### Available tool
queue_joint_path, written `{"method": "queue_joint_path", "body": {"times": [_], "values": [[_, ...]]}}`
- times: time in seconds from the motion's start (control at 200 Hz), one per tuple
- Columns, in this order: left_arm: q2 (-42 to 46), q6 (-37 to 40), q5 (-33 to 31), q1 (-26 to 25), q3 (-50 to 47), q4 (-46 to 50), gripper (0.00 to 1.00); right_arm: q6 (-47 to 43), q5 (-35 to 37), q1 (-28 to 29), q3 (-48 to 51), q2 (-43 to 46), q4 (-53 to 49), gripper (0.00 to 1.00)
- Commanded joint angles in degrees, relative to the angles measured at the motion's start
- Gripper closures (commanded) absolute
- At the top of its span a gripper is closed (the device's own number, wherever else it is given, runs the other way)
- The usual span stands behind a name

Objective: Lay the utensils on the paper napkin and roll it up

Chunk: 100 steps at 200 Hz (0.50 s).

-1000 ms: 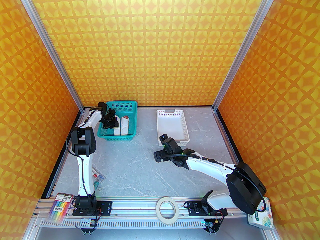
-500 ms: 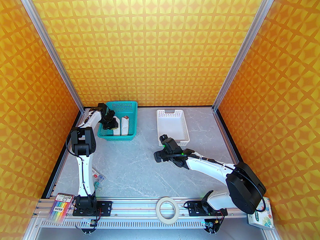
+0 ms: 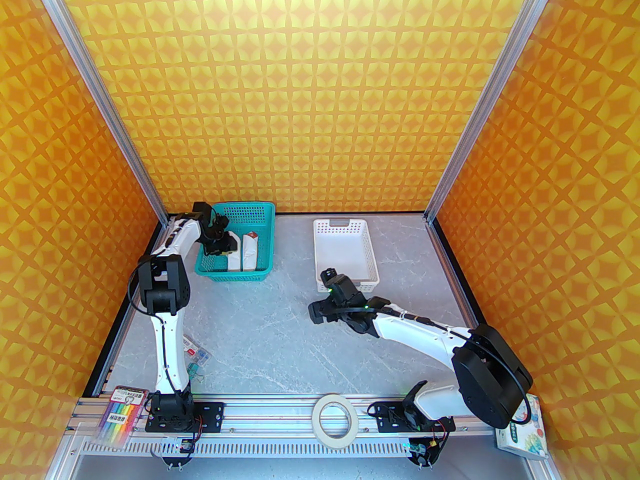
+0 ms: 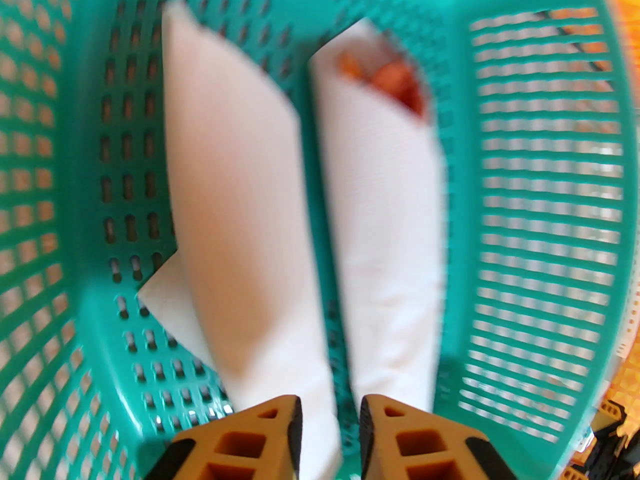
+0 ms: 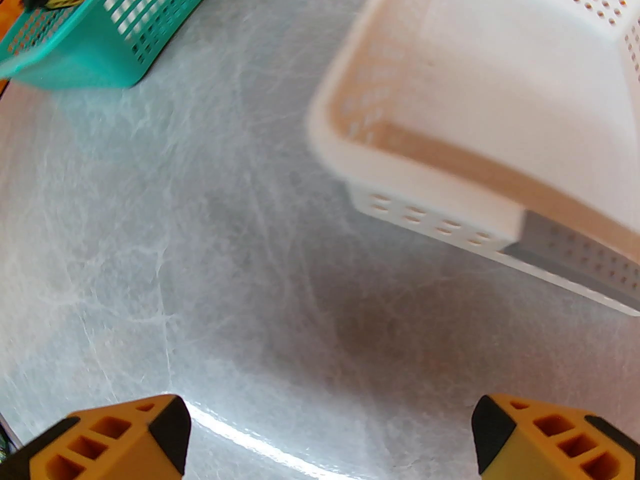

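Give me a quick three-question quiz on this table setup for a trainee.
1. True or false: the two white rolls lie in the white basket.
2. Which roll shows a red-brown tip? A: the one farther from the white basket. B: the one nearer the white basket. C: both.
3. Fill in: the right gripper hangs over the bare table with its jaws ____.

Key:
1. False: they lie side by side in the teal basket.
2. B.
3. Open, holding nothing.
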<state>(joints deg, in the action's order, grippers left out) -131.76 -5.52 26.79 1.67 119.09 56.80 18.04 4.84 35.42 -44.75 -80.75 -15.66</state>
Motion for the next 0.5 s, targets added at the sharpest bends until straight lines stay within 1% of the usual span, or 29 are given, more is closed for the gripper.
{"method": "queue_joint_path", "body": {"times": [0.0,0.1,0.26,0.495], "values": [[5.7,0.8,2.1,0.4,-0.6,0.8,0.71,0.7,-3.2,-2.4,-1.2,3.9,0.7,0.01],[8.3,0.9,2.1,0.7,-1.5,0.9,0.70,0.1,-4.7,-4.4,-1.4,6.1,-0.2,0.01],[12.7,0.9,2.1,1.4,-5.7,-1.2,0.70,-0.4,-5.1,-5.7,-2.3,8.5,-2.3,0.02],[25.2,0.0,2.1,1.5,-18.8,-10.1,0.72,-0.2,-6.8,-9.1,-3.2,12.8,-5.0,0.01]]}}
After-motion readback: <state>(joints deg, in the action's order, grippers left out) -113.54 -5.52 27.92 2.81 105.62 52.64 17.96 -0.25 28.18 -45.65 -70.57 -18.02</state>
